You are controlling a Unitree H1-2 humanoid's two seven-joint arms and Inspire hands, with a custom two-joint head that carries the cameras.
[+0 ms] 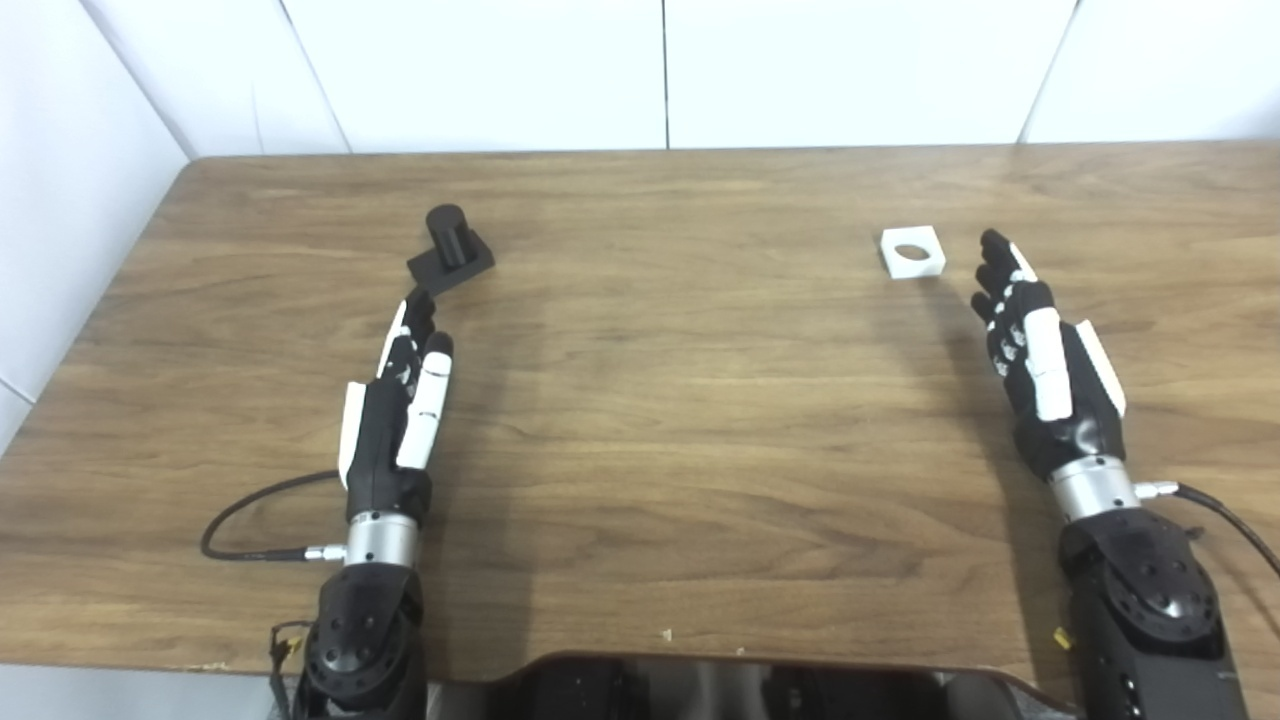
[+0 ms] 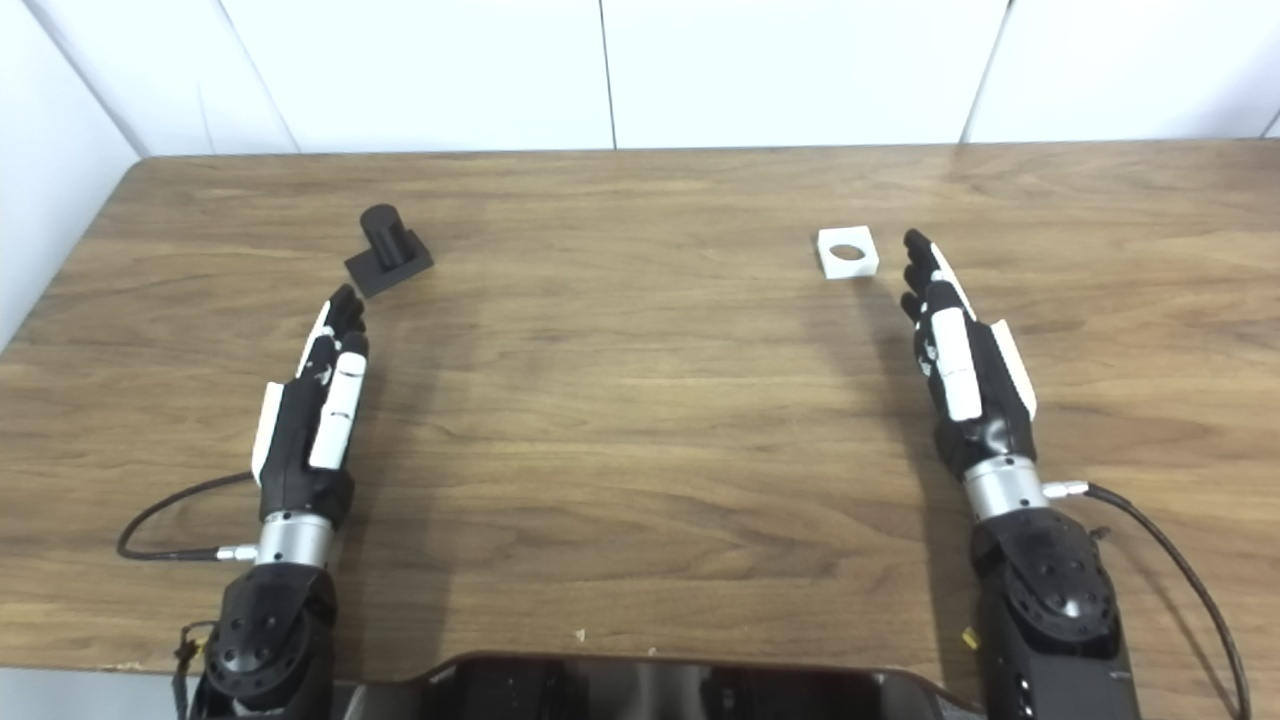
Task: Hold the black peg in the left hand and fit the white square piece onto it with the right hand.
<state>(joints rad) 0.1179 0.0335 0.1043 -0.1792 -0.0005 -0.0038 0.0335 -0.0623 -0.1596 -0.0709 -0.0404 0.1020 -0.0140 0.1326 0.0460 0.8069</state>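
Resting unmarked on table (image 1: 700, 400), black peg (image 1: 451, 249), white square piece (image 1: 912, 251)

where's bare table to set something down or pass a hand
The widest bare wood runs between the black peg and the white square piece, and down between the left hand and right hand. It is tight only where each hand's fingertips near its part.

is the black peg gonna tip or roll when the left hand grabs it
The black peg probably won't roll: its upright cylinder stands on a flat square base. It looks rigid and small, so likely light and apt to slide on the smooth wooden table if nudged. The left hand, open, sits just short of it.
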